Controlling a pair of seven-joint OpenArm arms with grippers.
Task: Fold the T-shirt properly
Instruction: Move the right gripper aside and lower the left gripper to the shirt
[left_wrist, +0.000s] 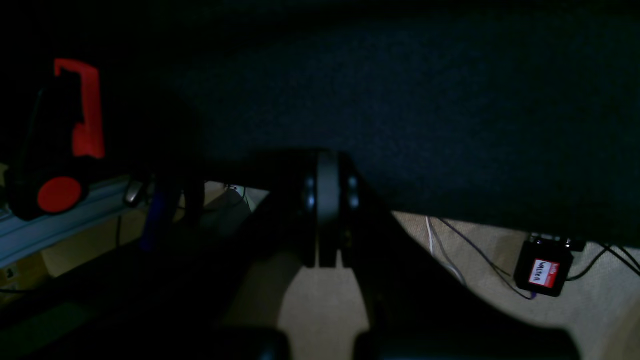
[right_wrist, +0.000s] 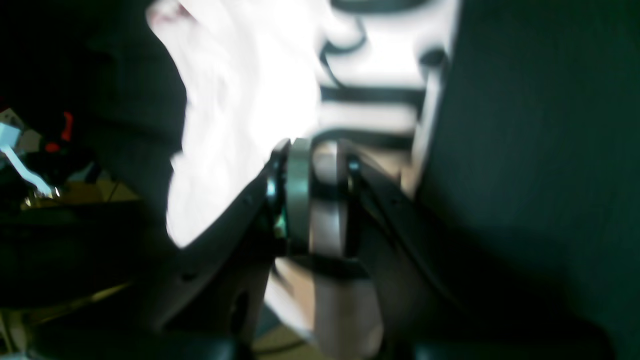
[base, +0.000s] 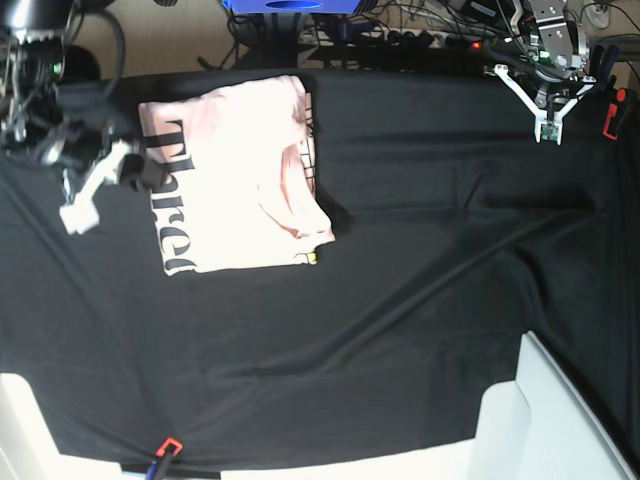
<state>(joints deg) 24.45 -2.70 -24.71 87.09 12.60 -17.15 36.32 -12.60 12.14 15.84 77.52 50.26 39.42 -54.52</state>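
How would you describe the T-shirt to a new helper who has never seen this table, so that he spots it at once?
Look at the black table cloth covering the whole table, then at its far corner on the base view's left. There lies the T-shirt, partly folded, its edge near the right gripper. It is the only pale pink thing there, with big black lettering.

A black table cloth (base: 400, 300), creased, covers the table; the folded pale pink T-shirt (base: 235, 170) lies flat on it, far left, lettering up.
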